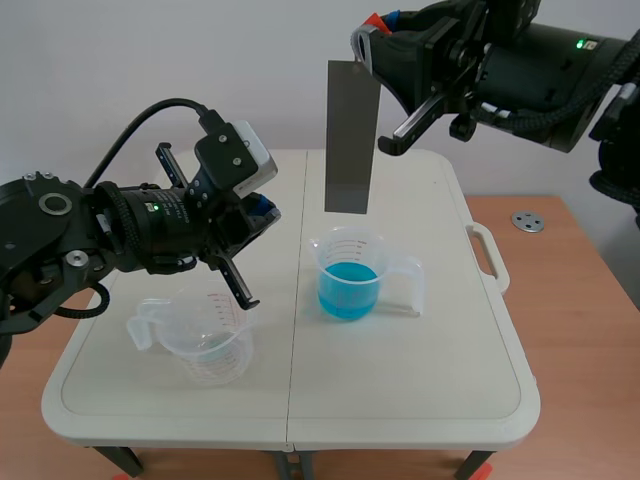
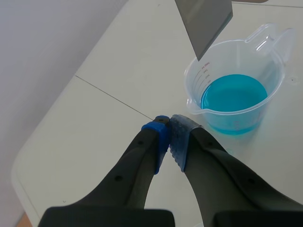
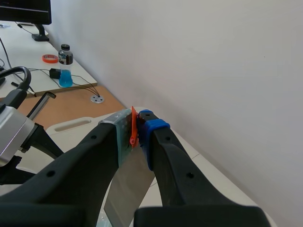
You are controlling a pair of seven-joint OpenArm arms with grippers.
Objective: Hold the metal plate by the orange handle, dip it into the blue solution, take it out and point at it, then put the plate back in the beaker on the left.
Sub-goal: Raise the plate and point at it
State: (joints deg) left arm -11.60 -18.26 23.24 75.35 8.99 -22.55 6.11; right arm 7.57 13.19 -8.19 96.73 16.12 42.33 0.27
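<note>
White table (image 1: 420,380) against a bare wall, set on a wooden desk top: that is the whole stage. The right gripper (image 1: 368,45) is raised high and clenched on the orange handle (image 3: 134,127) of the metal plate (image 1: 350,135), which hangs straight down. Its lower edge is above the beaker (image 1: 350,275) of blue solution (image 1: 347,290) and clear of the rim. I cannot tell whether the plate is wet.

The left gripper (image 2: 169,127) is closed on nothing, pads pressed together. It sits low, beside the blue beaker and above the empty beaker (image 1: 205,345) on the left, aimed roughly toward the plate's lower corner.

Several things could go wrong from here, in my judgement:

- The plate is long and pinched only at its thin top tab, so any quick arm motion may set it swinging or let it twist between the pads.
- If it is lowered off-centre, its edge could catch the rim. The plastic beaker looks light, so a nudge might tip it and spill blue liquid over the table.
- The closed left fingers are near the plate's path. Pointing too closely could knock the plate or the beaker.
- For the return, the left arm hangs over the empty beaker, so the two arms may collide unless it backs away.
- A tall plate leaning on the rim could topple that empty beaker.
</note>
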